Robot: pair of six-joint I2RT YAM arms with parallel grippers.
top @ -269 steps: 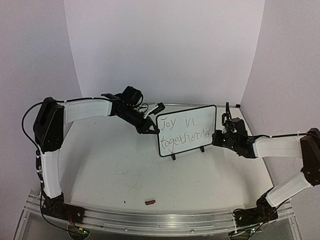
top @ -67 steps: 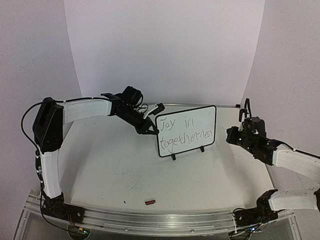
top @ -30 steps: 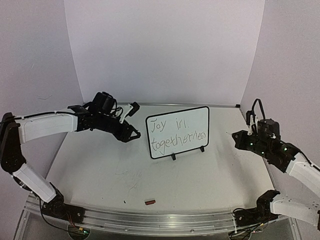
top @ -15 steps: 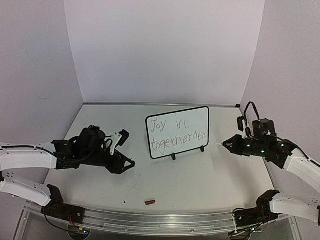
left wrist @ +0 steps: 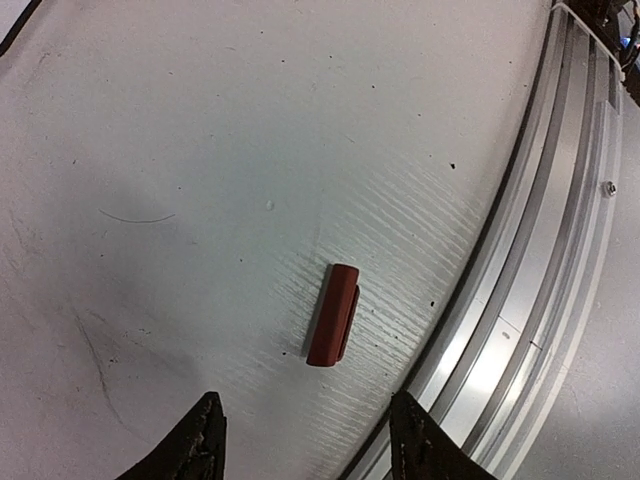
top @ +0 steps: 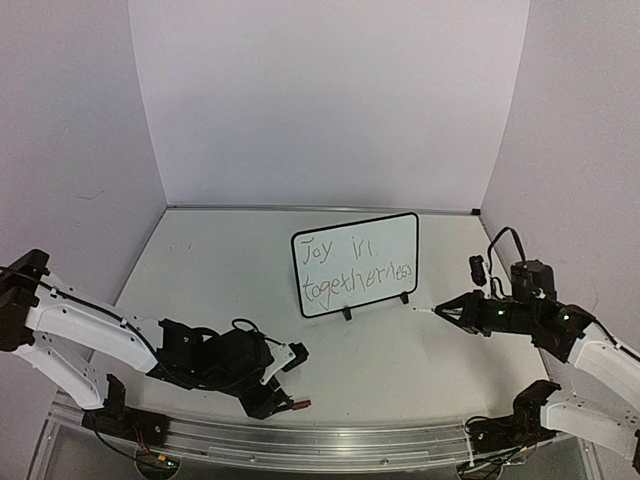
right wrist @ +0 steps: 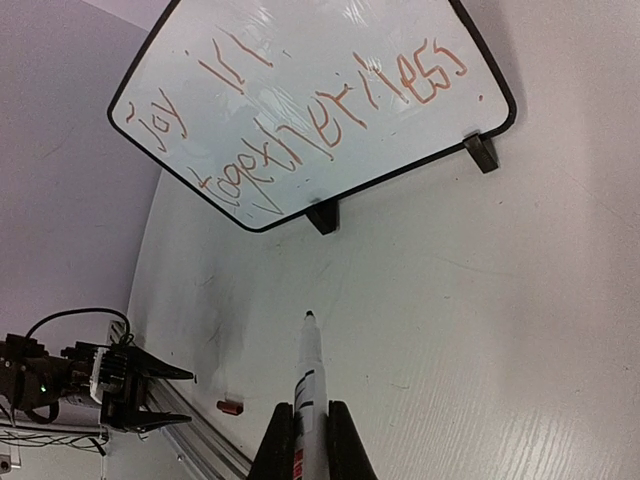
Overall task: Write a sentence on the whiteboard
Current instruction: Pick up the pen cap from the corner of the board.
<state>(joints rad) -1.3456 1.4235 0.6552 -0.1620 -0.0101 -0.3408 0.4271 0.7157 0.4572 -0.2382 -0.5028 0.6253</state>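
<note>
Where the left arm lies low along the near edge of the table (top: 200, 290), the left gripper (left wrist: 310, 448) points down at the surface, jaws parted, nothing between them. A small red cap (left wrist: 333, 314) lies flat just ahead of the fingertips, untouched, close beside the metal rail (left wrist: 545, 290). The tabletop around it shows faint scuffs and one thin dark line.

Mid-table, toward the back, the whiteboard (top: 355, 230) stands upright on two small black feet. It sits at an angle, left end nearer the arms. White face, rounded corners, thin black border. The sentence (top: 350, 281) is thin handwriting in two lines, "Joy in" above and "togetherness" below, with the last letters climbing toward the right edge. The ink reads dark from overhead and reddish-orange from the right wrist. That wrist view also shows glare across the upper part of the board.

On the right, the right gripper (right wrist: 305, 445) is clenched on a marker (right wrist: 308, 385). Pale barrel, dark tip uncapped and aimed toward the board. The tip is apart from the board, near its right foot. Whether it touches the table, cannot tell.
</note>
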